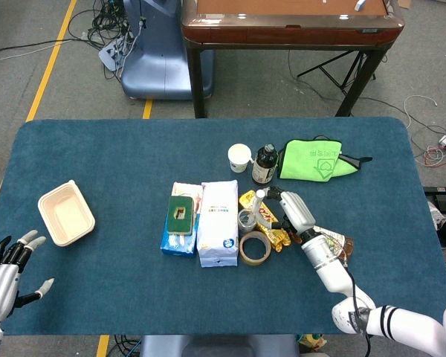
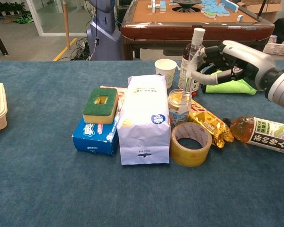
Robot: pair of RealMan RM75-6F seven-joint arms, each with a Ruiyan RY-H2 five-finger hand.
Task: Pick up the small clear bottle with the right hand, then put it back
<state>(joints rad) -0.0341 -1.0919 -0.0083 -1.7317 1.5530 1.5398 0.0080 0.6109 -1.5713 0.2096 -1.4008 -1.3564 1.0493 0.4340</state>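
The small clear bottle (image 2: 193, 54) is slim with a white cap (image 1: 260, 195). It stands nearly upright with its lower end in the mouth of a glass jar (image 2: 180, 106), near the middle of the blue table (image 1: 119, 156). My right hand (image 2: 232, 59) comes in from the right and grips the bottle's middle between thumb and fingers (image 2: 206, 49). In the head view this hand (image 1: 293, 210) sits just right of the cap. The jar hides the bottle's base, so I cannot tell whether it touches the jar's bottom. My left hand (image 1: 7, 271) is held above the table's near left corner, fingers spread, holding nothing.
Crowded around the bottle are a tape roll (image 2: 191, 144), a white bag (image 2: 144, 120), a gold snack packet (image 2: 210, 123), a dark bottle (image 1: 265, 164), a paper cup (image 2: 166, 71), and a green cloth (image 1: 311, 160). A tea bottle (image 2: 262, 135) lies under my right forearm. A beige container (image 1: 66, 213) sits far left.
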